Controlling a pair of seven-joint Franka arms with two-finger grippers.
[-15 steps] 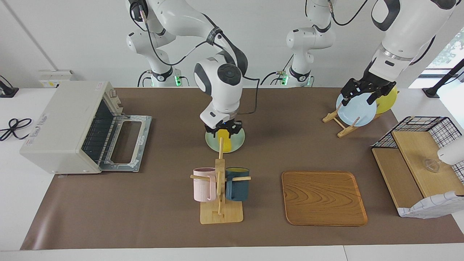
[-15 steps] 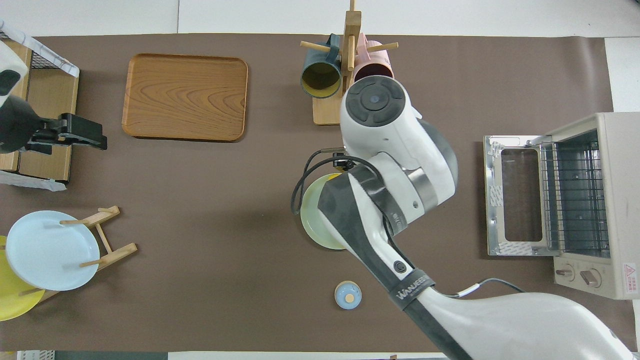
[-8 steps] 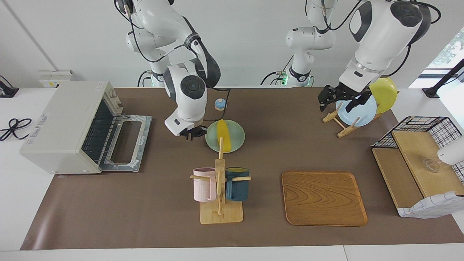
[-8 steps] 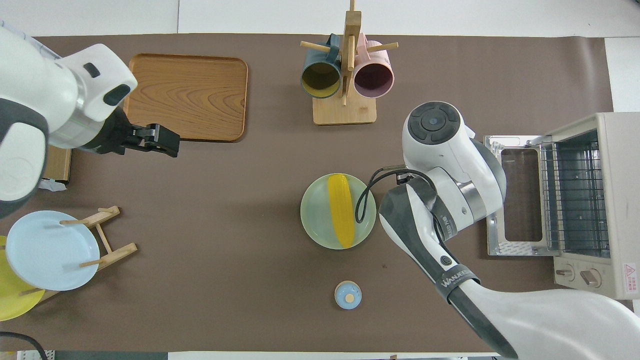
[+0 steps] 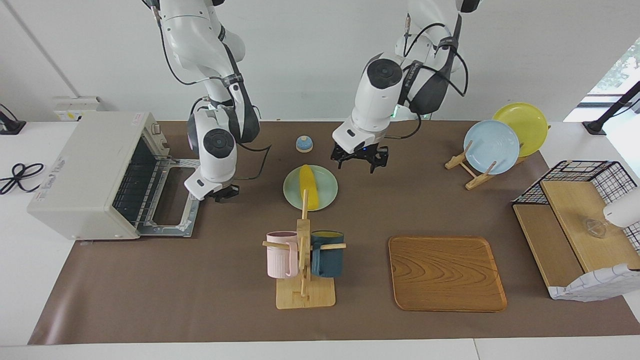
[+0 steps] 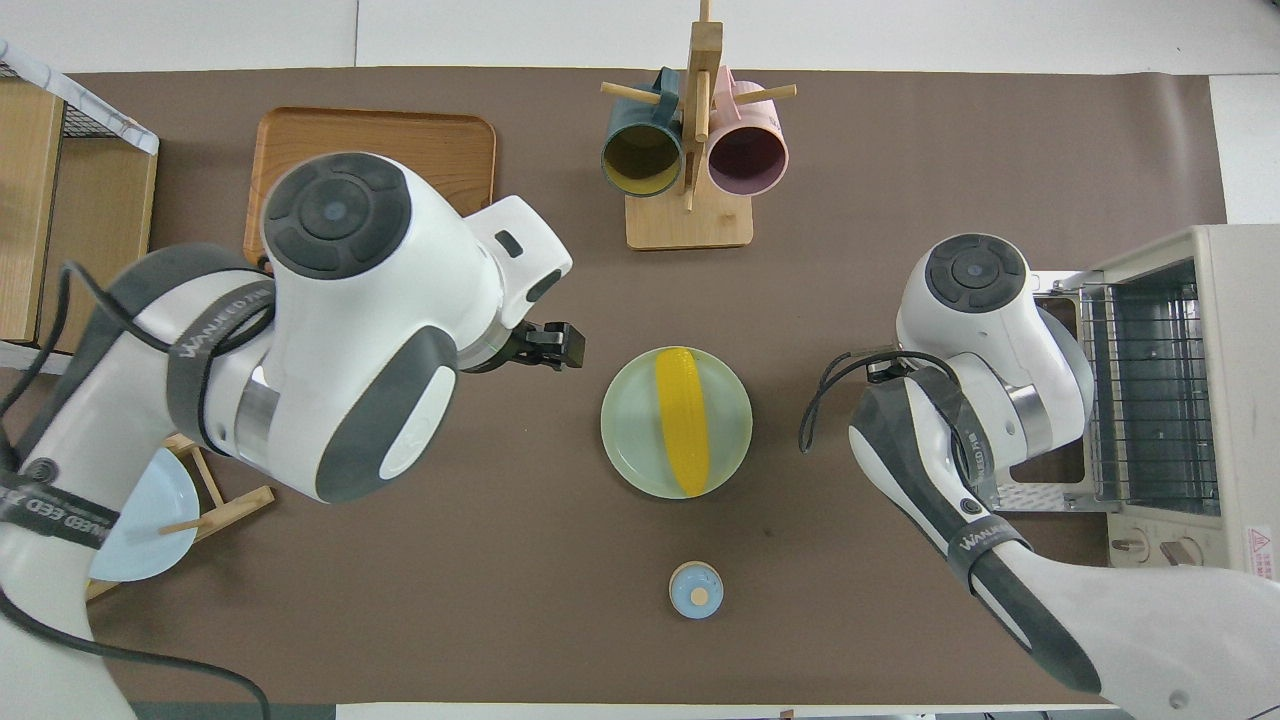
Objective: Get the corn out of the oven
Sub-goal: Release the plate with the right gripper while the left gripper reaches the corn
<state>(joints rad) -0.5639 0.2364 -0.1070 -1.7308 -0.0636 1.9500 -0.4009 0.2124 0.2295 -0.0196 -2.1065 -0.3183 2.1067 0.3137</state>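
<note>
The corn [image 5: 308, 186] is seen lying on the green plate [image 5: 327, 195], clear of the oven [image 5: 90, 175]. The right gripper [image 5: 223, 193] hangs empty with fingers together, just by the lowered oven door [image 5: 172, 215], which could be clipped. The left gripper [image 5: 361, 160], jaws apart, hangs near the plate, which could be nudged.

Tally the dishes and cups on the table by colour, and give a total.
Pale green round plate under the yellow plastic corn cob: 1
Light blue round plate on the wooden stand: 1
Yellow round plate on the wooden stand: 1
Pink mug on the wooden mug tree: 1
Dark blue mug on the wooden mug tree: 1
Total: 5
</note>
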